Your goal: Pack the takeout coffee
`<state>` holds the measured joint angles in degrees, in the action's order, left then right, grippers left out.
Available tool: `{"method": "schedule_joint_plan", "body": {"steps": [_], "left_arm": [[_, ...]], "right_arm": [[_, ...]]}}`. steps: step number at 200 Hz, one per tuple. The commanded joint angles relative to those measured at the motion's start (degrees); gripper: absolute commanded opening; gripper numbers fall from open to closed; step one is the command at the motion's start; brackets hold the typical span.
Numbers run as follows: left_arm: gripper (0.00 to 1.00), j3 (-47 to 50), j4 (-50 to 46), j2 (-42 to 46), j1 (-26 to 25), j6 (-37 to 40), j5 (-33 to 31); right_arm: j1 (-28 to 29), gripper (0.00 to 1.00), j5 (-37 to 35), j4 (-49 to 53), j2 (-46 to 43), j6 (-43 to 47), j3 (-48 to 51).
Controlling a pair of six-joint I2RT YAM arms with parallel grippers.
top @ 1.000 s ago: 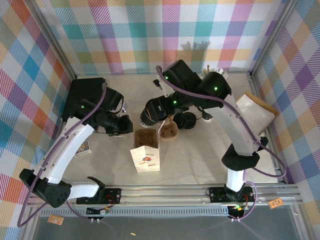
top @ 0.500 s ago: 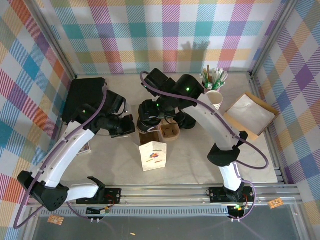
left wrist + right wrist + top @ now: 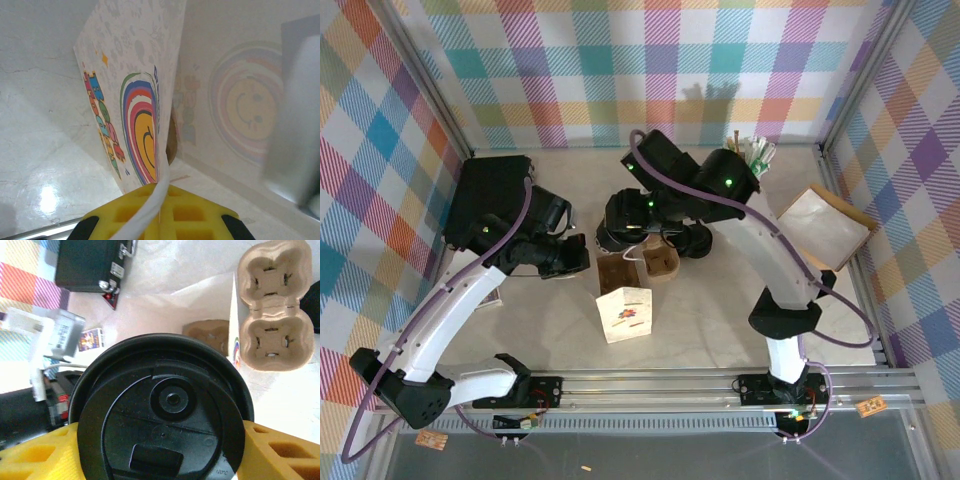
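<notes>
The takeout coffee shows in the right wrist view as a round black lid (image 3: 167, 412); its paper cup is hidden beneath. My right gripper (image 3: 160, 440) is shut on it, with a yellow finger (image 3: 280, 450) on each side. It hangs over the open mouth of a white printed paper bag (image 3: 170, 305), which has a brown insert (image 3: 210, 332) at the bottom. From above, my right gripper (image 3: 620, 232) sits just behind the bag (image 3: 625, 312). My left gripper (image 3: 162, 202) is shut on the bag's white handle (image 3: 150, 210), at the bag's left (image 3: 582, 255).
A brown pulp cup carrier (image 3: 660, 262) lies right of the bag's mouth, with loose black lids (image 3: 695, 240) beside it. Straws (image 3: 757, 152) stand at the back. A flat brown and white packet (image 3: 825, 225) lies at the right, a black box (image 3: 485, 195) at the left.
My left gripper has closed on the bag's handle, and the bag has shifted slightly right and turned. My right arm has swung the coffee left, then a little back, staying over the bag's mouth.
</notes>
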<state>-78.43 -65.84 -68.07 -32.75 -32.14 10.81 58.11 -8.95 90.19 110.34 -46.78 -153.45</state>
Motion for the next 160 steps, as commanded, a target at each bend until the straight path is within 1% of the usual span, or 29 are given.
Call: {"method": "schedule_joint_plan", "body": {"steps": [1, 31, 80, 129, 160], "left_arm": [[0.0, 0.5, -0.7, 1.4, -1.2, 0.3, -1.1], [0.0, 0.5, -1.4, 1.6, -2.2, -0.1, -2.1], [0.0, 0.4, -1.3, 1.1, -4.3, -1.0, -3.1], [0.0, 0.8, -1.4, 2.4, -4.9, -3.1, -4.7], [0.0, 2.3, 0.5, 3.9, -5.0, -5.0, -4.5]], "right_arm": [[0.3, 0.38, 1.0, -3.1, -2.2, -3.1, -0.8], [0.3, 0.39, 2.0, -6.5, -3.0, -4.1, 0.9], [0.3, 0.39, 3.8, -9.6, -0.9, -5.4, 0.9], [0.3, 0.38, 0.0, -1.6, -0.8, -4.5, 1.1], [0.4, 0.37, 0.2, 1.2, 1.3, -3.2, 0.9]]}}
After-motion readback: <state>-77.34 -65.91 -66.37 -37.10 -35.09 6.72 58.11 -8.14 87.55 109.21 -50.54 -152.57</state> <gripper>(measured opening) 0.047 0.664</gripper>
